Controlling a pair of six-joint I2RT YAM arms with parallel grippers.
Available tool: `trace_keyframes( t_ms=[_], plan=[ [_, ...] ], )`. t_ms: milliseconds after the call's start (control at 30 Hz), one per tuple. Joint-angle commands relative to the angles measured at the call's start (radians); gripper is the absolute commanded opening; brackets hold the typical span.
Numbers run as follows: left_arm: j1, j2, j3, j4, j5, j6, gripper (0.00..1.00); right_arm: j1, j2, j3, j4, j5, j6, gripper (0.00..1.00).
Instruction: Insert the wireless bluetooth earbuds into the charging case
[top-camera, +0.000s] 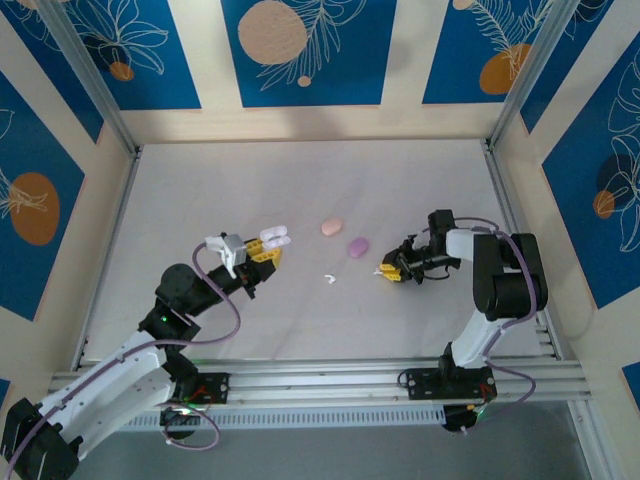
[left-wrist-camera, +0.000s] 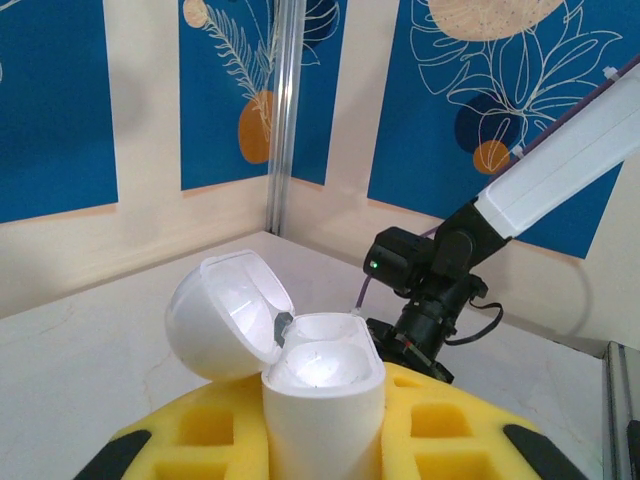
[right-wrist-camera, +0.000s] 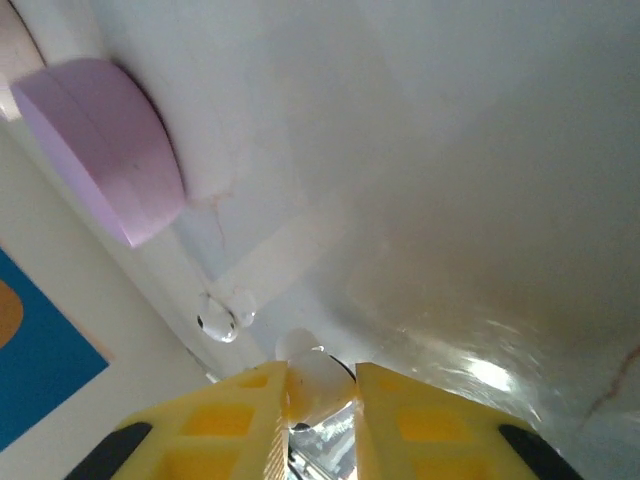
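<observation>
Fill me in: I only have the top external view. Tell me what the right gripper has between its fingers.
Observer: In the right wrist view, a small whitish earbud sits between the part-open fingers of the right gripper.
Operator: Check the purple case next.
Observer: The purple case lies closed on the table, with the seam between lid and base showing.
Operator: Describe the left gripper's load.
Observer: The left gripper clamps a white case upright. Its lid is swung open to one side and the glossy inside faces up.
</observation>
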Motion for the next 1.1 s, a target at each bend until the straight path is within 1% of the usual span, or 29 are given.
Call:
trace_keyframes(
  t_ms=[0,33,133,167,233,300,333,433,500,633,733,767,833,933,1000,1067],
  plan=[
    [-0.011,-0.006,0.020,0.050,0.006,-0.005,0.13,0.071,-0.041,0.087,-0.125,0.160,-0.069,0.21],
    [-0.011,-0.008,0.020,0.049,0.005,-0.004,0.13,0.111,-0.049,0.114,-0.172,0.222,-0.091,0.20],
    [-0.011,-0.014,0.018,0.050,-0.001,-0.003,0.13,0.258,-0.068,0.175,-0.296,0.474,-0.117,0.21],
    [-0.011,-0.016,0.017,0.048,-0.006,-0.002,0.13,0.302,-0.067,0.194,-0.339,0.561,-0.112,0.21],
    [-0.012,-0.031,0.014,0.041,-0.017,-0.001,0.13,0.389,-0.057,0.230,-0.418,0.692,-0.100,0.25],
    [-0.012,-0.045,0.012,0.036,-0.028,0.007,0.13,0.472,-0.050,0.259,-0.478,0.844,-0.070,0.25],
    [-0.012,-0.051,0.012,0.031,-0.034,0.010,0.13,0.509,-0.047,0.271,-0.495,0.899,-0.057,0.26],
    [-0.011,-0.068,0.011,0.024,-0.047,0.016,0.13,0.626,-0.030,0.317,-0.517,0.994,-0.080,0.26],
    [-0.012,-0.081,0.009,0.015,-0.058,0.022,0.13,0.682,0.004,0.353,-0.552,1.048,-0.088,0.28],
    [-0.013,-0.105,0.000,0.010,-0.076,0.024,0.13,0.728,0.096,0.400,-0.581,1.032,-0.120,0.32],
    [-0.011,-0.117,0.000,0.002,-0.081,0.028,0.13,0.768,0.139,0.430,-0.585,1.021,-0.139,0.32],
    [-0.012,-0.124,0.000,-0.001,-0.085,0.031,0.13,0.778,0.138,0.431,-0.570,0.989,-0.161,0.33],
    [-0.011,-0.133,-0.002,-0.006,-0.094,0.036,0.13,0.777,0.117,0.427,-0.560,0.965,-0.144,0.34],
    [-0.011,-0.138,-0.002,-0.017,-0.096,0.041,0.13,0.747,0.045,0.404,-0.523,0.889,-0.136,0.36],
    [-0.011,-0.133,-0.002,-0.015,-0.092,0.041,0.13,0.716,-0.013,0.385,-0.495,0.815,-0.142,0.37],
    [-0.011,-0.123,0.001,-0.012,-0.083,0.040,0.13,0.683,-0.050,0.370,-0.483,0.780,-0.141,0.40]
  ],
)
